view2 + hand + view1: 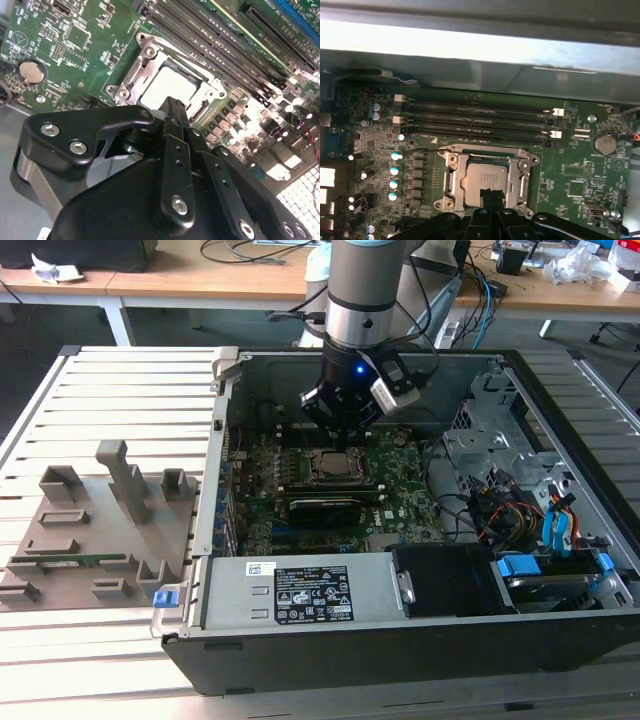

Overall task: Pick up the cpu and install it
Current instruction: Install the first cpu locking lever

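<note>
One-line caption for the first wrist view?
Claw poised over the cpu, which sits in the motherboard socket.

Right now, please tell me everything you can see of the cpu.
The cpu is a small flat square chip with a silvery, pale metal top. It lies flat inside the socket's metal frame on the green motherboard, within the open computer case. In both wrist views the gripper hangs just above one edge of it; whether they touch cannot be told.

No print can be read: the white sticker (311, 595) on the case (400, 660) front carries small marks and symbols, all too fine to make out.
</note>
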